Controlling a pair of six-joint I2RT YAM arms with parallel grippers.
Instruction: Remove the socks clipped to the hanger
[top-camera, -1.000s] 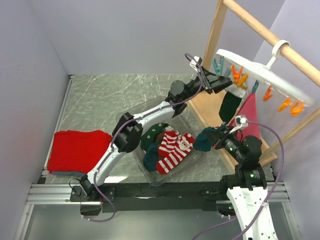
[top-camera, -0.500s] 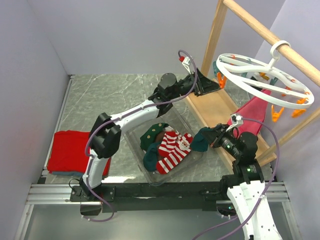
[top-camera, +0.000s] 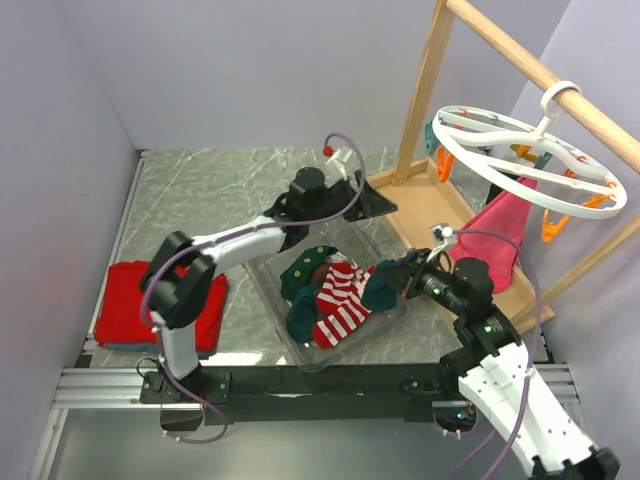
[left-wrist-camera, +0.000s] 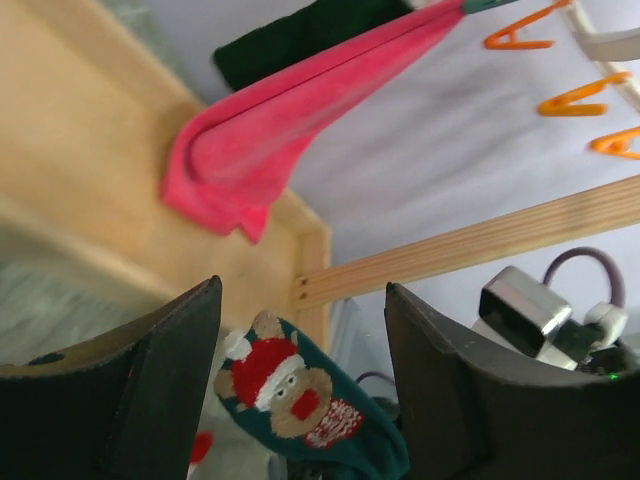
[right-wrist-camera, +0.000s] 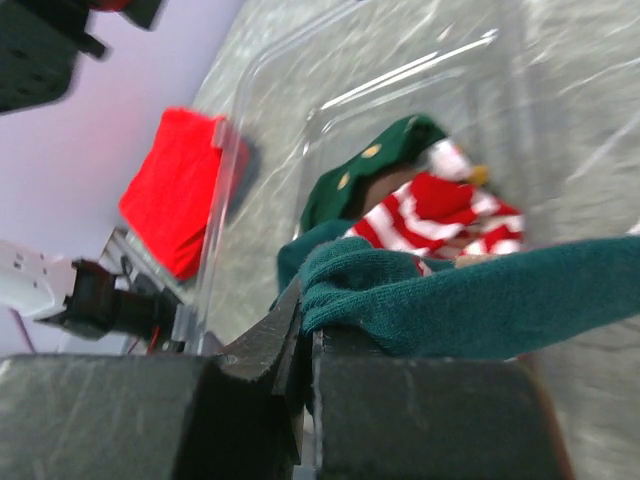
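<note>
The white ring hanger (top-camera: 530, 160) hangs by its hook from the wooden rail, with orange pegs (left-wrist-camera: 520, 40) on its rim. A pink sock (top-camera: 495, 235) is still clipped to it and droops onto the wooden base; it also shows in the left wrist view (left-wrist-camera: 270, 140), with dark green fabric (left-wrist-camera: 300, 35) behind it. My right gripper (top-camera: 400, 280) is shut on a dark green reindeer sock (top-camera: 380, 290), holding it (right-wrist-camera: 450, 300) at the clear bin's right edge. My left gripper (top-camera: 375, 203) is open and empty, left of the hanger; the reindeer sock (left-wrist-camera: 300, 400) shows between its fingers (left-wrist-camera: 130, 390), apart from them.
A clear plastic bin (top-camera: 265, 280) holds a red-and-white striped sock (top-camera: 345, 300) and green socks (top-camera: 305, 270). A folded red cloth (top-camera: 150, 300) lies at the left. The wooden rail frame (top-camera: 430, 90) and its base board stand at the right.
My left gripper has pulled back left and down, away from the hanger, which swung up. My right gripper has carried the green sock left toward the bin.
</note>
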